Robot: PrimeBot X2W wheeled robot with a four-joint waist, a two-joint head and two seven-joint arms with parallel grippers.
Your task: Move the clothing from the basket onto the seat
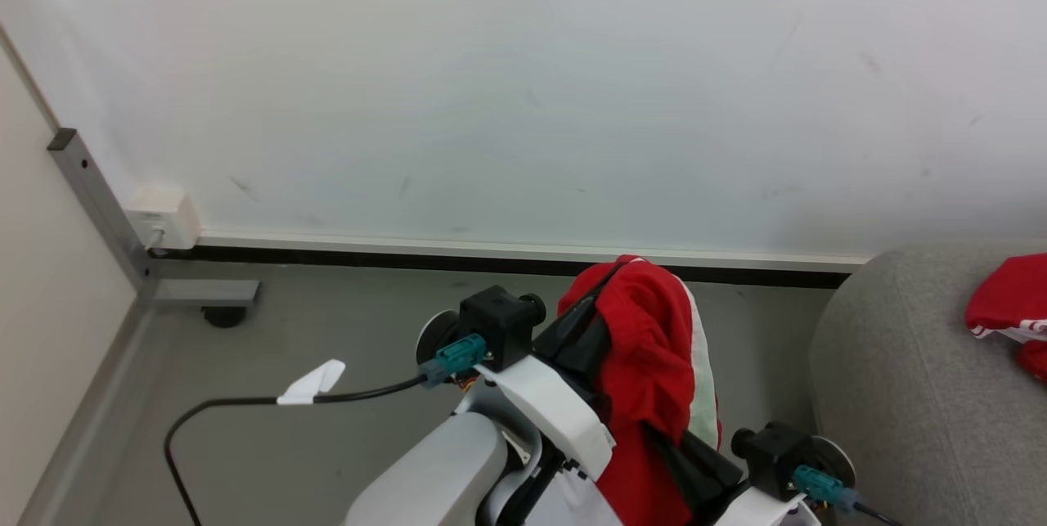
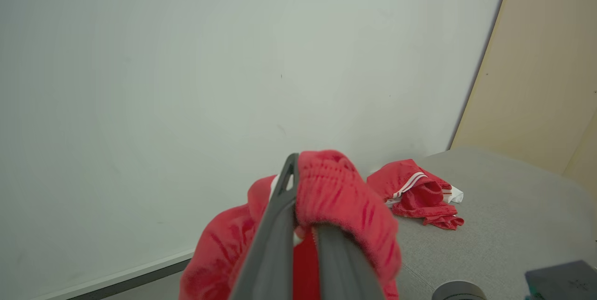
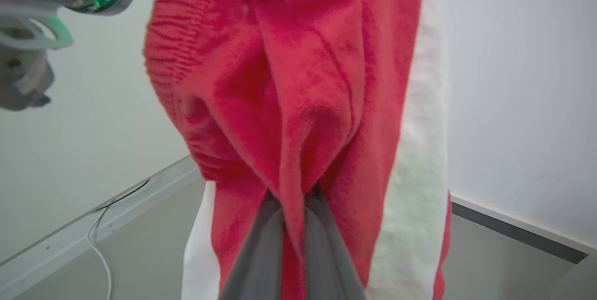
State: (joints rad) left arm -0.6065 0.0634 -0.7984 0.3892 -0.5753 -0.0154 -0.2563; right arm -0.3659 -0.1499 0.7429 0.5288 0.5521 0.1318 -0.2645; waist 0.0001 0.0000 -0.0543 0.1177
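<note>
Red garment [image 1: 654, 346]: in air over floor [image 1: 327, 362], just beside seat [image 1: 900, 362], not yet on it.
Left claw [image 2: 303, 216]: closed, pinching upper fold.
Right claw [image 3: 294, 206]: closed, pinching lower fold.
Second red garment [image 1: 1010, 297]: already lying on seat.
Judged status: task part done. Remaining: carry held garment over seat, release.

Soft, even indoor light with faint shadows; the red garment [image 3: 298, 104] looks blurred up close.
</note>
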